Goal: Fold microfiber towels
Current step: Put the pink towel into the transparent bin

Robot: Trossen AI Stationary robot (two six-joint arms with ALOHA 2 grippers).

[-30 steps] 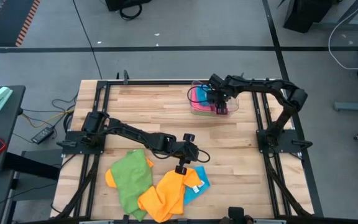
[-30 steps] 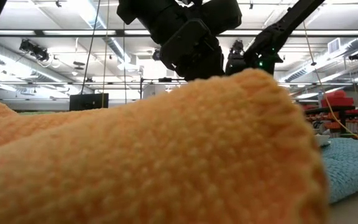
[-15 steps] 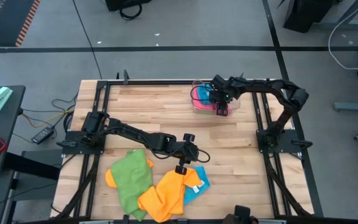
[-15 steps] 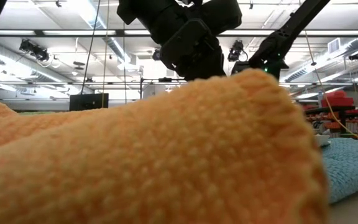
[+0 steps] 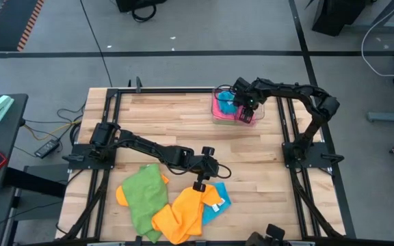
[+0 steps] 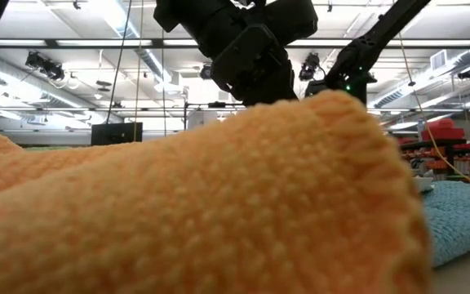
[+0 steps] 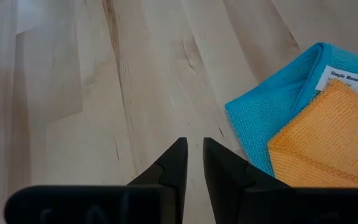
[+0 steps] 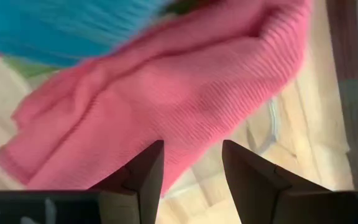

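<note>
Near the front edge lie a green towel (image 5: 143,195), a rumpled orange towel (image 5: 180,215) and, partly under it, a sky-blue towel (image 5: 219,198). My left gripper (image 5: 199,186) hangs just beyond their far edge. In its wrist view it (image 7: 193,146) is open by a narrow gap over bare wood, with nothing between its fingers. At the far right stands a clear tray (image 5: 252,123) holding a pink towel (image 8: 166,93) and a blue one (image 8: 61,25). My right gripper (image 8: 191,152) points down into the tray, open, over the pink towel's edge. My right gripper stands open over the edge of the pink towel (image 8: 185,158), pointing down from above. Whether its fingertips touch the cloth I cannot tell.
In the low view the orange towel (image 6: 202,204) fills the foreground and hides most of the table. A white label (image 7: 347,81) shows on the sky-blue towel. Bare wood lies between the front towels and the tray. Black frame rails run along the table's sides.
My right gripper has rolled about the line it points along, above the tray, and has shifted a little toward the table's far right.
</note>
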